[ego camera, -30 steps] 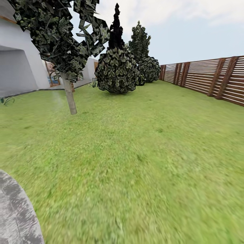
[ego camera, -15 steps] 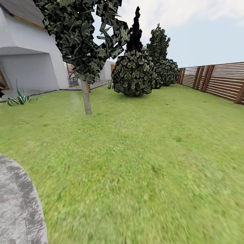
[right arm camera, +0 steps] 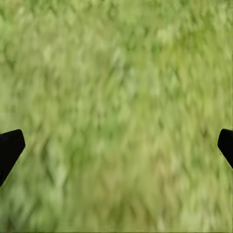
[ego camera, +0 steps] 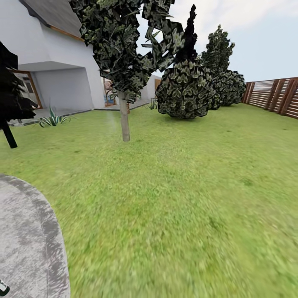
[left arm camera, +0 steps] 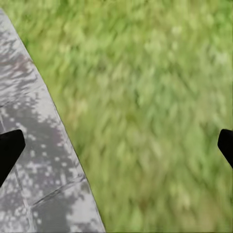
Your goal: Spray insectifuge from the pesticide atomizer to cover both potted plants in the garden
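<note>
Garden lawn (ego camera: 178, 198) extends ahead in the head view, with the curved edge of the grey paved patio (ego camera: 25, 240) at the robot's near left. The pesticide atomizer is partly visible on the paving at the bottom-left corner of the head view; the two low potted plants cannot be located from these pictures.

Left gripper (left arm camera: 116, 145): fingers spread wide, nothing between them. Its two dark fingertips (left arm camera: 9, 150) sit at opposite edges of the left wrist view. Below the gripper lies the boundary between patio paving (left arm camera: 34, 160) and grass (left arm camera: 155, 111); one fingertip is over the paving, the other over grass.

Right gripper (right arm camera: 116, 145): fingers likewise spread wide and holding nothing. Below it there is grass (right arm camera: 116, 97).

Farther ahead of both grippers:
- a slender-trunked tree (ego camera: 124, 62) on the lawn;
- a rounded dark shrub with a pointed top (ego camera: 186, 89), with more such shrubs behind it;
- a brown slatted wooden fence (ego camera: 275, 95) along the right side;
- a white house (ego camera: 45, 62) at the left, with a spiky green plant (ego camera: 53, 119) at its edge;
- a dark-leaved plant (ego camera: 10, 95) at the far left edge.
</note>
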### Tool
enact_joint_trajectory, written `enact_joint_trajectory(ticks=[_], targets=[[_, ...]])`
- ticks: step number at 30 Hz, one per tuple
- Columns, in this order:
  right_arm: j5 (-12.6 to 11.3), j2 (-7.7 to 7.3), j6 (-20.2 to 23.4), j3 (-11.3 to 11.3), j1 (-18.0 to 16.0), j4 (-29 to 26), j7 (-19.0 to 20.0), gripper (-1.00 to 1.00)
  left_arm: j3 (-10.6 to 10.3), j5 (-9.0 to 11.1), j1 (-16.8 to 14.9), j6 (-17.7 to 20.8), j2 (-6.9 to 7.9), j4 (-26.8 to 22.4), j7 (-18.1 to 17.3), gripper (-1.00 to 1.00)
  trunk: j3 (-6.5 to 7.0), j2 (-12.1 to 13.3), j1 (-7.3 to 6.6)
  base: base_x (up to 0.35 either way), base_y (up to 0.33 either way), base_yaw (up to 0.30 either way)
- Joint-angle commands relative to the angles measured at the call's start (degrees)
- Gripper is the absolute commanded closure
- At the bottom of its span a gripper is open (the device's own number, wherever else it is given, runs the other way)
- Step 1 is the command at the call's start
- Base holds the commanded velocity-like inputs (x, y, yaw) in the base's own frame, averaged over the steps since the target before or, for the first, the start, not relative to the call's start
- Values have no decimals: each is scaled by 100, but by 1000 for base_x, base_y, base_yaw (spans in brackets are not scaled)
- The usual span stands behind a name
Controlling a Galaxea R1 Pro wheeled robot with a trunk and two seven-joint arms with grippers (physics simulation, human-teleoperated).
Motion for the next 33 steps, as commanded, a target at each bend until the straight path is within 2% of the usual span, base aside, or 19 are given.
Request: enact_joint_trajectory(ticks=[1,12,33], targets=[[3,-2,-15,2,-1,1,1,-100,6,5,-5,-19,-1,7,2,-100,-5,-2,2,300,107,276],[3,-2,-12,2,-1,1,1,-100,6,5,-5,-19,-1,7,2,-100,-5,-2,2,165,39,276],[3,-2,-12,2,-1,1,1,-100,6,14,-5,-16,-1,7,1,-100,-5,-2,2,8,0,276]])
